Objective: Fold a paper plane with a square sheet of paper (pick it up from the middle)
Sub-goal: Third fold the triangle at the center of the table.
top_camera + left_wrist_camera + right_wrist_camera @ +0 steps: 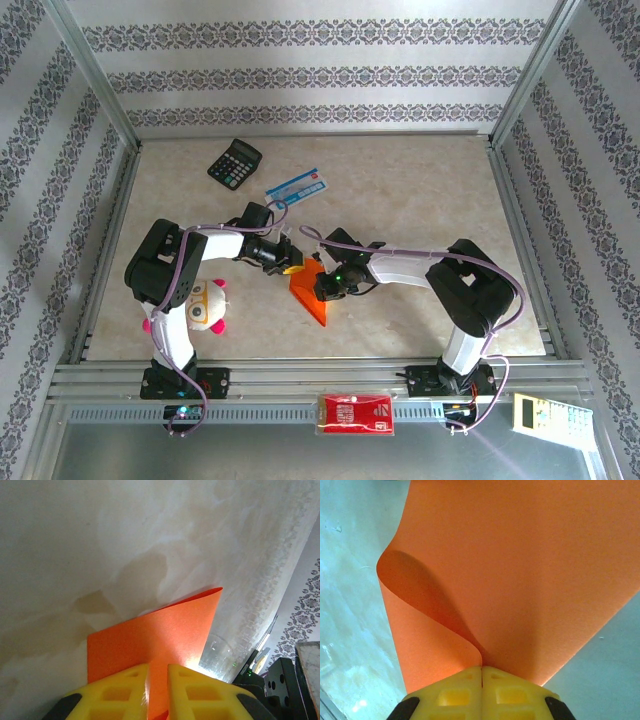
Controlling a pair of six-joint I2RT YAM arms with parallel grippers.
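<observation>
The square sheet of paper (311, 297) is bright orange and is held bent above the table's middle, between both arms. My right gripper (323, 287) is shut on it. In the right wrist view its yellow fingertips meet at the gripper (481, 669), and the paper (520, 565) curls into a soft fold at the left. My left gripper (289, 262) is at the sheet's upper left edge. In the left wrist view the left gripper (158, 672) stands slightly open. A narrow gap shows between its fingers, and the paper (160, 627) passes through it.
A black calculator (235, 163) and a blue-and-white packet (296, 186) lie at the back left. A white plush toy (206, 305) sits by the left arm's base. A red packet (355, 412) and a pale keypad device (550, 414) rest on the front rail.
</observation>
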